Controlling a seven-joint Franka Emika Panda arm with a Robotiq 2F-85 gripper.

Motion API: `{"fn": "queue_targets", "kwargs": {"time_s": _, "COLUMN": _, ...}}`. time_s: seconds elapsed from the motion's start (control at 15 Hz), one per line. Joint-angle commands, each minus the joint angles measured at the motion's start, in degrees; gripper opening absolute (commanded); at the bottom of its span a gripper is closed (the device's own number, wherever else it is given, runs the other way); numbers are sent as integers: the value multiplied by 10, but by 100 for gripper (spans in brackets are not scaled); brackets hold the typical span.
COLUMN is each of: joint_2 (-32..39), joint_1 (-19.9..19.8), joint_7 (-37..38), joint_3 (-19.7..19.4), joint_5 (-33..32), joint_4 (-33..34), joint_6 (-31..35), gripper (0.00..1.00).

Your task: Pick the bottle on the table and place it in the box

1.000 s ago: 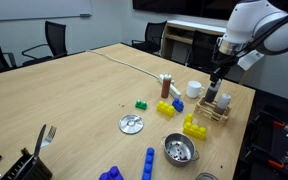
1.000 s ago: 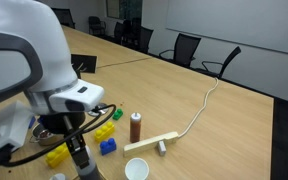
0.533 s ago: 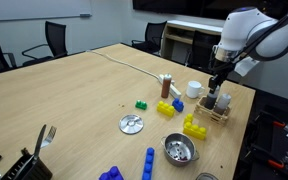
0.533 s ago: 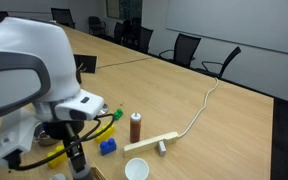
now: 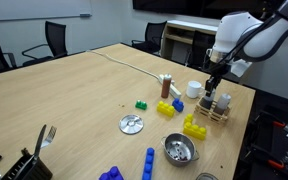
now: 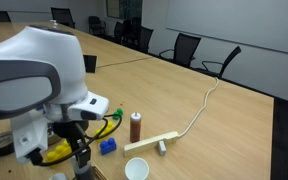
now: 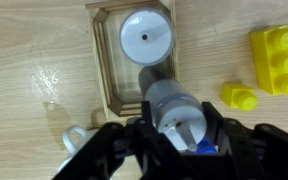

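Note:
In the wrist view the bottle [image 7: 170, 100], dark grey with a pale cap, stands upright between my gripper's fingers [image 7: 174, 128]. The fingers press on both its sides. Its lower end sits inside the wooden slatted box [image 7: 100, 70], in the near half. A white-topped bottle [image 7: 147, 38] fills the far half. In an exterior view my gripper [image 5: 213, 90] hangs straight over the box [image 5: 220, 113] near the table's far right edge. The bottle's lower part is hidden by the box there.
A white mug [image 5: 194, 90], a slim brown bottle [image 5: 166, 87] and a white power strip [image 5: 164, 77] stand left of the box. Yellow blocks [image 5: 194, 127], blue blocks [image 5: 177, 104], a metal bowl [image 5: 180, 150] and a round lid [image 5: 132, 124] lie nearby. The table edge is just beyond the box.
The arm has swung a little and its body fills more of one exterior view. The gripper stays over the box with the bottle between its fingers.

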Motion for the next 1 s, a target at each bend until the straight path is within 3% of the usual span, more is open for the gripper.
{"fn": "queue_targets", "kwargs": {"time_s": 0.0, "joint_2": 7, "joint_1": -5, "joint_7": -47, "joint_3": 4, "joint_5": 46, "joint_4": 7, "joint_6": -8, "gripper": 79}}
{"fn": "queue_targets", "kwargs": {"time_s": 0.2, "joint_2": -8, "joint_1": -5, "joint_7": -55, "joint_3": 2, "joint_5": 60, "joint_4": 2, "joint_6": -12, "gripper": 98}}
{"fn": "queue_targets", "kwargs": {"time_s": 0.27, "joint_2": -19, "joint_1": -4, "joint_7": -52, "joint_3": 1, "joint_5": 59, "joint_4": -2, "joint_6": -13, "gripper": 100}}
{"fn": "queue_targets", "kwargs": {"time_s": 0.47, "joint_2": -72, "joint_1": 0, "joint_7": -40, "joint_3": 1, "joint_5": 53, "joint_4": -14, "joint_6": -22, "gripper": 100}}
{"fn": "queue_targets", "kwargs": {"time_s": 0.53, "joint_2": -33, "joint_1": 0, "joint_7": -37, "joint_3": -1, "joint_5": 45, "joint_4": 2, "joint_6": -7, "gripper": 100}}
{"fn": "queue_targets", "kwargs": {"time_s": 0.93, "joint_2": -67, "joint_1": -1, "joint_7": -36, "joint_3": 0, "joint_5": 45, "joint_4": -12, "joint_6": -20, "gripper": 100}}
